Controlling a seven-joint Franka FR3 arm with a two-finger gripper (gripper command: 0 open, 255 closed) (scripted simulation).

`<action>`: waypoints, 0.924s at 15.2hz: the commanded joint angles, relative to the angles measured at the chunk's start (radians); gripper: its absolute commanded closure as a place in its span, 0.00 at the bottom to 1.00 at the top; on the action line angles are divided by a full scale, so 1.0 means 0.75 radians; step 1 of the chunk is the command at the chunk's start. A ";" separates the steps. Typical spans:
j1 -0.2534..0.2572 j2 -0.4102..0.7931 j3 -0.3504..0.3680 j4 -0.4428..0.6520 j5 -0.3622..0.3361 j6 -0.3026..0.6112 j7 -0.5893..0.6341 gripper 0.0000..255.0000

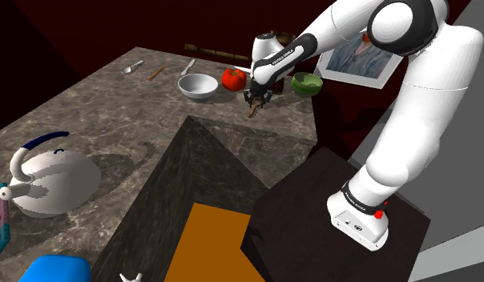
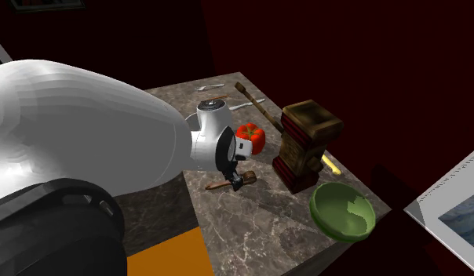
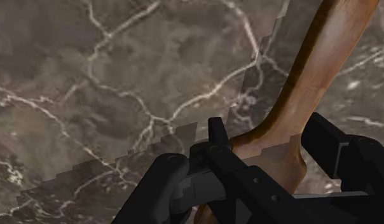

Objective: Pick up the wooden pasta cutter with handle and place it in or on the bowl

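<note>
Reading the shoulder view from its left, a white bowl (image 1: 199, 86) is sitting on the marble counter (image 1: 112, 112), a red tomato (image 1: 233, 78) is lying just beside it, the gripper (image 1: 254, 102) is hanging low just past the tomato, and a green bowl (image 1: 306, 83) is sitting near on the far side. By my judgement the grasp is looking made, while the lift, the carry and the setting-down in a bowl are all remaining. The black fingers (image 3: 248, 184) are standing narrow, clasping the wooden pasta cutter (image 3: 311, 76) at the thick end of its handle, and the cutter is lying low at the counter; whether it is touching, I cannot tell.
</note>
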 commanded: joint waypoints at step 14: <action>-0.006 -0.126 0.014 0.043 0.040 -0.166 -0.043 1.00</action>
